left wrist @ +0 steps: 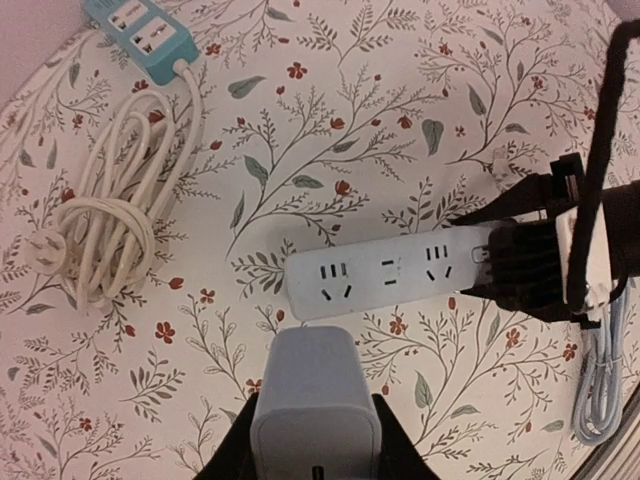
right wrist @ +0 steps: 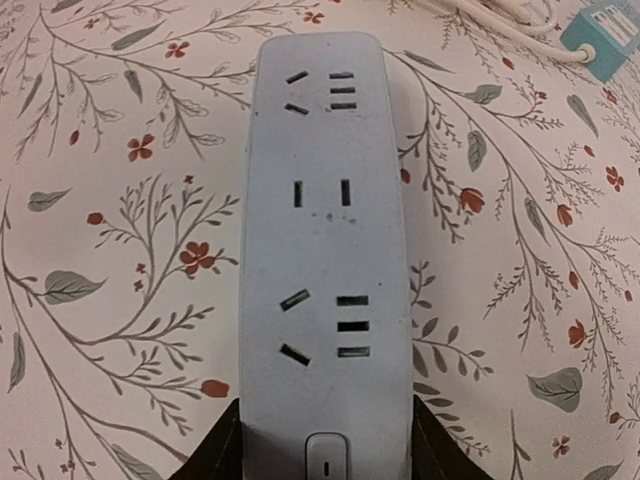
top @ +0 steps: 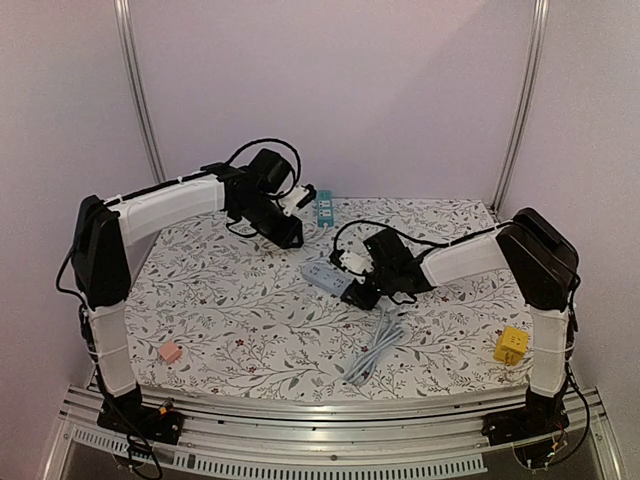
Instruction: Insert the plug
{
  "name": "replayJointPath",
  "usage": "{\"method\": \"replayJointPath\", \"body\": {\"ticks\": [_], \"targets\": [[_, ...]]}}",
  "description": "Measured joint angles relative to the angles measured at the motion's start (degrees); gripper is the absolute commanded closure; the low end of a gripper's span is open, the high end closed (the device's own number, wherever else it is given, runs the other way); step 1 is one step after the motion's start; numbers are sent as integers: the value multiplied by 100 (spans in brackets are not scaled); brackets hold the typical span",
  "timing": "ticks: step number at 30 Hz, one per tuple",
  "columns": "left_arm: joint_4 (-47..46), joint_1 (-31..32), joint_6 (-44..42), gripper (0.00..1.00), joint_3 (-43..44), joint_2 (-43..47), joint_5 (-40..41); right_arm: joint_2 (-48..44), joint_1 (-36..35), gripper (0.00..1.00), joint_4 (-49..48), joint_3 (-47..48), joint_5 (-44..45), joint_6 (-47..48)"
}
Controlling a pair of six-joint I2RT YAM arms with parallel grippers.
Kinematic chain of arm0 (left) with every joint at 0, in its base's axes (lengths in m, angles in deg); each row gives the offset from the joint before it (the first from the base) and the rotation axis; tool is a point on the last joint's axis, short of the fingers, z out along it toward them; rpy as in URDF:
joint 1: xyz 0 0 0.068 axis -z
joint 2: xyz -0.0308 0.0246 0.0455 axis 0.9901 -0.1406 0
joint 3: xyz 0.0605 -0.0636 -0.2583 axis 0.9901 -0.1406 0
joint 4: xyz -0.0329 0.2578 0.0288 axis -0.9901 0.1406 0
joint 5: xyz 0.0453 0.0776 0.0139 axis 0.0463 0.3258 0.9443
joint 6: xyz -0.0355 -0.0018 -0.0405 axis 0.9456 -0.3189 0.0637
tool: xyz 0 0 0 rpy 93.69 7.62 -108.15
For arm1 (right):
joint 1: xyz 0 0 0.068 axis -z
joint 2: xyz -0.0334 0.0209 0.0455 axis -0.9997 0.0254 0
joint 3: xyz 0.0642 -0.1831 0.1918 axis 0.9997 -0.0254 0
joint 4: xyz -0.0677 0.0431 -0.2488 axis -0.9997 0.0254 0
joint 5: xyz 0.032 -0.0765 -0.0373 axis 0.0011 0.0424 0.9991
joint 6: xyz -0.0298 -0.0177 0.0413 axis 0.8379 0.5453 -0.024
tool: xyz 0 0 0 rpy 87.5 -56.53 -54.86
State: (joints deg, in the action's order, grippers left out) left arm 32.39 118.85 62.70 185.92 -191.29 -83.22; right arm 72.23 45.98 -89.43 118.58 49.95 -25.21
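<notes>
A white power strip lies on the floral tablecloth near the middle. My right gripper is shut on its switch end; in the right wrist view the dark fingers press both long sides of the strip, whose three socket groups face up. My left gripper hovers above and behind the strip, shut on a white plug block. From the left wrist, the plug hangs just short of the strip, near its leftmost socket. The plug's prongs are hidden.
A teal power strip with a coiled white cable lies at the back of the table. A grey cable bundle lies in front of the right gripper. A yellow adapter sits front right, a pink object front left.
</notes>
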Motion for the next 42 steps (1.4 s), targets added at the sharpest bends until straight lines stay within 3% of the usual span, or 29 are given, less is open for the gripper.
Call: {"method": "replayJointPath", "body": {"ticks": [10,16,23,26,32,42], "targets": [[-20,2,199,100,-289,101,-103,-605,-376,82,-87,-887,-957,369],[-37,98,289,100,-393,109,-120,-691,-472,65,-85,-1021,-1224,402],[-44,262,352,100,-669,111,-118,-691,-505,34,-101,-1021,-1158,380],[-44,299,380,100,-715,111,-118,-693,-505,25,-192,-1021,-1091,378],[-37,466,385,100,-750,157,-125,-957,-505,16,-498,-1292,-949,367],[-105,743,796,100,-992,306,2,-2365,-149,13,-1613,-2382,-608,-146]]}}
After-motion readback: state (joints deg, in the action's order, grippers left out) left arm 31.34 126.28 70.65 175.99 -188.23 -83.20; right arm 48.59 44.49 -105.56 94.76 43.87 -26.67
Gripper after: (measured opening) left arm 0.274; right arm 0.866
